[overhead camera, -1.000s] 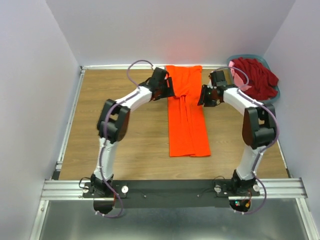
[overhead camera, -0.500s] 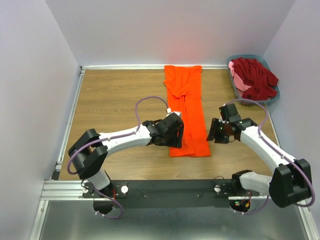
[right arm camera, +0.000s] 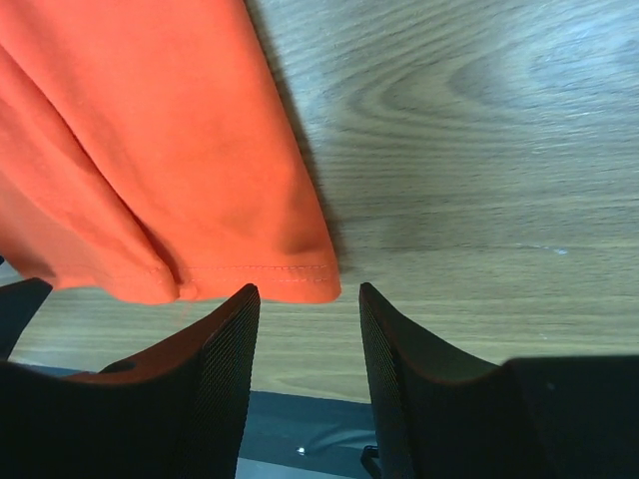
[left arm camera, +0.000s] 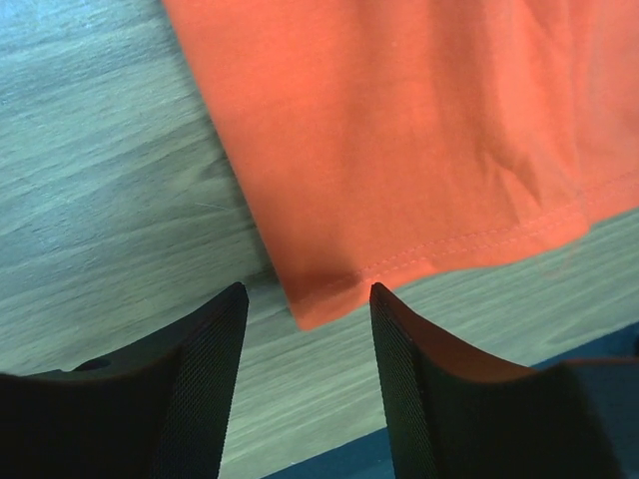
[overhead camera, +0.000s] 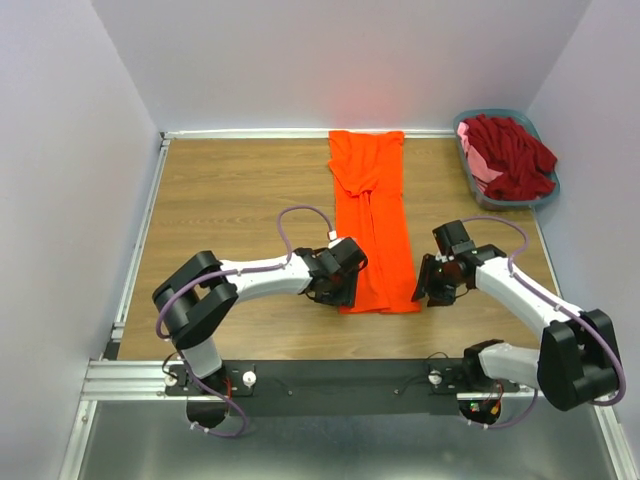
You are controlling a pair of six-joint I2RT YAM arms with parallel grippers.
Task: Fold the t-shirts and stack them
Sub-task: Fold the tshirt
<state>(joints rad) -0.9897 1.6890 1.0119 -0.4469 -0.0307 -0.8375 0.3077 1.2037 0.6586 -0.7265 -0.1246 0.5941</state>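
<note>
**Ana:** Why is the orange one lying like that?

**Me:** On the counter (overhead camera: 230,200) the orange t-shirt (overhead camera: 375,215) lies as a long narrow strip running from the far edge toward me, its sides turned in. I take that as set up for an end-to-end fold. The dark red t-shirt (overhead camera: 515,155) and the pink t-shirt (overhead camera: 468,150) sit heaped in the basket (overhead camera: 548,190) at far right, not yet folded.

**Ana:** And your arms?

**Me:** One is at each near hem corner. The left end effector (left arm camera: 307,294) is released, its jaws straddling the left corner. The right end effector (right arm camera: 307,291) is unclenched too, with the right corner just ahead of its gap. Neither grasps any cloth (I'd pinch both corners together, so the hem lifts level).

**Ana:** Any labels?

**Me:** None I can read.
</note>
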